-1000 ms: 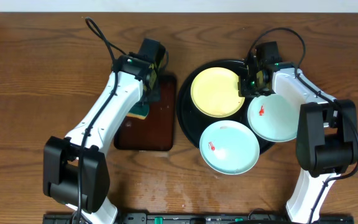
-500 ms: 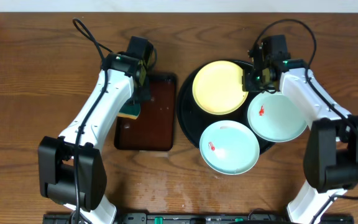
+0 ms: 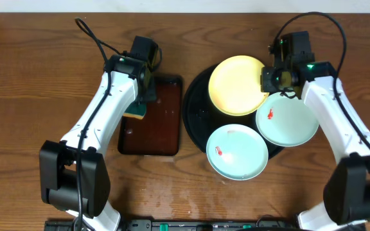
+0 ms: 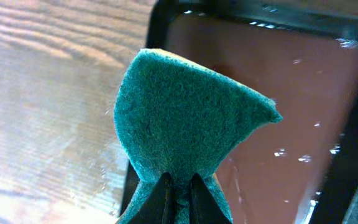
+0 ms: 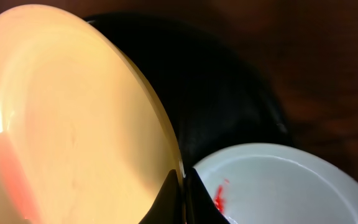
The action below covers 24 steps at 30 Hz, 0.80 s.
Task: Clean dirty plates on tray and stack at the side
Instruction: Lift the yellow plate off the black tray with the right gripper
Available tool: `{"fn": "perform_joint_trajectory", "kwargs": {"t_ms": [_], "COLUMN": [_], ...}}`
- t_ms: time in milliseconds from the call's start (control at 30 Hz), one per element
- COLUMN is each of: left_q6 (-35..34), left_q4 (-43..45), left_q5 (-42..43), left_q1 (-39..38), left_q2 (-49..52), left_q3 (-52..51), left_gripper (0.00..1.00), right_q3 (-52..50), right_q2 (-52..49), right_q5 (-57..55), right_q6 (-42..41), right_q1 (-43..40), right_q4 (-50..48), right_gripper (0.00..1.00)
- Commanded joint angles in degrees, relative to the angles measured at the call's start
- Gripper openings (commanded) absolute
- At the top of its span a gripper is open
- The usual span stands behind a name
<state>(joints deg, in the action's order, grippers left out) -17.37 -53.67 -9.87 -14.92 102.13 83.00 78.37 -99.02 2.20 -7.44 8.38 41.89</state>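
Observation:
My right gripper (image 3: 270,80) is shut on the rim of the pale yellow plate (image 3: 236,85) and holds it tilted above the black tray (image 3: 194,112). The plate fills the left of the right wrist view (image 5: 73,118), with the jaws (image 5: 182,186) pinching its edge. Two mint-white plates lie on the tray, each with a red smear: one at the right (image 3: 288,120), also in the right wrist view (image 5: 278,186), and one at the front (image 3: 236,151). My left gripper (image 4: 178,190) is shut on a green sponge (image 4: 185,124), seen from overhead (image 3: 135,113) over the left edge of the brown tray.
A dark-brown rectangular tray (image 3: 162,122) with a wet surface lies left of the black tray, and shows in the left wrist view (image 4: 278,106). Wooden table (image 3: 31,83) lies all around.
My right gripper has lifted the yellow plate and carried it to the right and back, tilting it. The left arm first shifted left with the sponge, then stayed still.

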Motion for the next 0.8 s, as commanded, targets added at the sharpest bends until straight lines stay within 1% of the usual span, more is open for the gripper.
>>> {"fn": "perform_joint_trajectory", "kwargs": {"t_ms": [0,100,133,167,267,500,767], "left_q6": [2.36,2.34,2.34,2.36,2.84,4.31,4.26], "left_q4": [0.55,1.31,1.4,1.38,1.4,0.55,0.68], "left_q5": [4.63,7.52,9.55,14.23,19.74,20.0,19.96], "left_q1": [1.31,3.56,4.5,6.23,8.09,8.41,8.48], "left_q2": [-1.75,-2.89,-3.37,-4.28,-5.44,-5.79,-5.79], "left_q3": [0.2,0.2,0.22,0.2,0.2,0.2,0.2], "left_gripper": [0.08,0.08,0.08,0.08,0.08,0.08,0.08], "right_q3": [0.39,0.39,0.39,0.39,0.39,0.39,0.39], "right_q2": [2.91,3.87,4.02,4.15,4.15,4.17,4.17], "right_q5": [-4.98,-7.67,-8.28,-8.44,-8.39,-6.16,-5.73], "right_q6": [-1.79,-2.25,-2.4,-2.8,-4.66,-8.02,-8.92], "right_q1": [0.7,1.68,2.08,2.78,3.8,5.16,7.06], "right_q4": [0.63,1.03,1.11,1.07,0.92,0.46,-0.55], "right_gripper": [0.01,0.01,0.01,0.01,0.01,0.01,0.01]}}
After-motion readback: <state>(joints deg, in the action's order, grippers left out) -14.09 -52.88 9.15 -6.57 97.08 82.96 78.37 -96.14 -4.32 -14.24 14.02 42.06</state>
